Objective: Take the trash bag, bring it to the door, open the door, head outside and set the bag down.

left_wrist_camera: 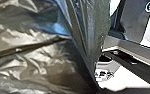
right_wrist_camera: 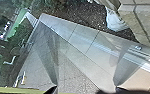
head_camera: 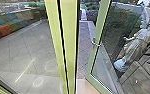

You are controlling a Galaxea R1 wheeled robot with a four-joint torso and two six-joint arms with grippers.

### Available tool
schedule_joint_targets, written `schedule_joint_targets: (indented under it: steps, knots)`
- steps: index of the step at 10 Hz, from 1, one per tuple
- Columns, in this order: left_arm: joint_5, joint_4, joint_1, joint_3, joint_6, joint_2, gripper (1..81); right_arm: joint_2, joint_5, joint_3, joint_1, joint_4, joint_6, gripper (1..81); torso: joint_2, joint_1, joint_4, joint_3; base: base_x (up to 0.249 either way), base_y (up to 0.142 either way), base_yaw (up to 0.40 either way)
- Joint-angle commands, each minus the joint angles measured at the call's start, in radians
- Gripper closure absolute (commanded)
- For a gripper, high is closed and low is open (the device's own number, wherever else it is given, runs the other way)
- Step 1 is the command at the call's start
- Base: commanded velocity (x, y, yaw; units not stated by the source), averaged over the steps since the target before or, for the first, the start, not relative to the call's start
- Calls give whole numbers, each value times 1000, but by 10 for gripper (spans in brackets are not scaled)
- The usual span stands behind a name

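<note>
So on my left side, the trash bag (left_wrist_camera: 46, 60) is right up against the wrist, all dark, shiny and crumpled. It covers so much that I can't tell how my left end effector is set, or what it's pinching.

Further out ahead of that end effector, past the left glass, there's a row of blocky seats (head_camera: 11, 20) in orange, teal, green and tan. Next along, two thick yellow-green door posts (head_camera: 70, 45) stand upright side by side, pretty much dead ahead between my two arms, so that's the big thing in the way. To the right of them there's a gap with a paved path (head_camera: 84, 37) and some shrubs (head_camera: 92, 12) at its far end.

My right end effector (right_wrist_camera: 86, 87) has its tips spread well apart, right by a glass pane that mirrors them. That side has the glass door (head_camera: 93, 50) standing open at an angle, with a metal handle (head_camera: 96, 43) on its frame. Past the glass there's a pale statue (head_camera: 136, 47) leaning over in my view, near dark soil (right_wrist_camera: 88, 17).

As for the surface, it's grey paving (head_camera: 28, 50) out past the left glass, and pinkish-beige floor (head_camera: 83, 86) at the foot of the door.
</note>
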Motion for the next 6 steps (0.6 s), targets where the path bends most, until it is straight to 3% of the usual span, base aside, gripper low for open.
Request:
schedule_joint_targets:
  steps: [1,6]
  knots:
    - [98,-1,-4,8,4,-6,811,-117,18,-70,160,-45,-1,10,0,0,0,0,0,0,0]
    - [98,-1,-4,8,6,-6,811,-157,18,-61,151,-45,-2,10,0,0,0,0,0,0,0]
